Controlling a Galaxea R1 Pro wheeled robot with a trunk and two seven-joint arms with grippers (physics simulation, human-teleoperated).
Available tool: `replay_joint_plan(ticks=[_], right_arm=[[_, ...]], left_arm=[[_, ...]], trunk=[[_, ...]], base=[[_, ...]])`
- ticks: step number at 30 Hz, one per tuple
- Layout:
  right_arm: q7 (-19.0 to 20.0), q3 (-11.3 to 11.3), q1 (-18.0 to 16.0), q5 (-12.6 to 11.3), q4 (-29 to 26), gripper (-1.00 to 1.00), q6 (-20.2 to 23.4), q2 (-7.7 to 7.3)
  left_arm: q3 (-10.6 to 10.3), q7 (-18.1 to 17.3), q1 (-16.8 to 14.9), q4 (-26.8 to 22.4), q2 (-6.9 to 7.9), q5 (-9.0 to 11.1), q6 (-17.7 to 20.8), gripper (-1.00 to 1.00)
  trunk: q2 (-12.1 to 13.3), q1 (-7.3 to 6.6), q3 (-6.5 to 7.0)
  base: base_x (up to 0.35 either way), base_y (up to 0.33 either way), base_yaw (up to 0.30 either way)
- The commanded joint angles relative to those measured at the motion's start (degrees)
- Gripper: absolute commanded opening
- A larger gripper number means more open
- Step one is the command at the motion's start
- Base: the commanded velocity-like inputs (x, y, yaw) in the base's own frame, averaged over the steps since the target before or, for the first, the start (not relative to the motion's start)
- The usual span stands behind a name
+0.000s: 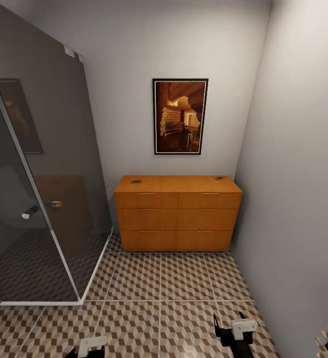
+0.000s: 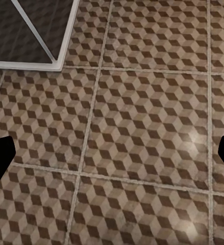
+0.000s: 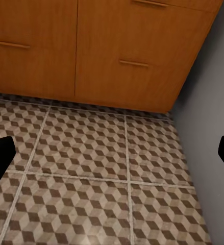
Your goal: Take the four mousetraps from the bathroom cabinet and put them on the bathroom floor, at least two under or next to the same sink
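With the task barely begun, two mousetraps (image 1: 136, 182) are lying on the cabinet (image 1: 177, 213) top, near each back corner, while the left gripper (image 1: 91, 345) and right gripper (image 1: 236, 329) are hovering, jaws wide and empty, over the bathroom floor (image 1: 159, 283).

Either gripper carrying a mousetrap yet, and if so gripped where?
No, nothing is held. The left gripper and right gripper are both open over bare bathroom floor. Two mousetraps lie on the cabinet top.
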Motion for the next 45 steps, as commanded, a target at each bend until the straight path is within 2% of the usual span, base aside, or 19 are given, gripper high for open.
replay_joint_plan(ticks=[1, 45], right_arm=[[-0.58, 0.47, -0.05, 0.13, 0.03, 1.00, -0.05, 0.01], [-0.58, 0.47, -0.05, 0.13, 0.03, 1.00, 0.04, 0.05]], left_arm=[[-0.49, 0.34, -0.04, -0.06, 0.03, 0.30, -0.09, 1.00], [-0.49, 0.32, -0.04, -0.06, 0.03, 0.30, -0.09, 1.00]], trunk=[[-0.13, 0.04, -0.13], [-0.13, 0.04, -0.13]], base=[[0.000, 0.000, 0.000], [0.000, 0.000, 0.000]])
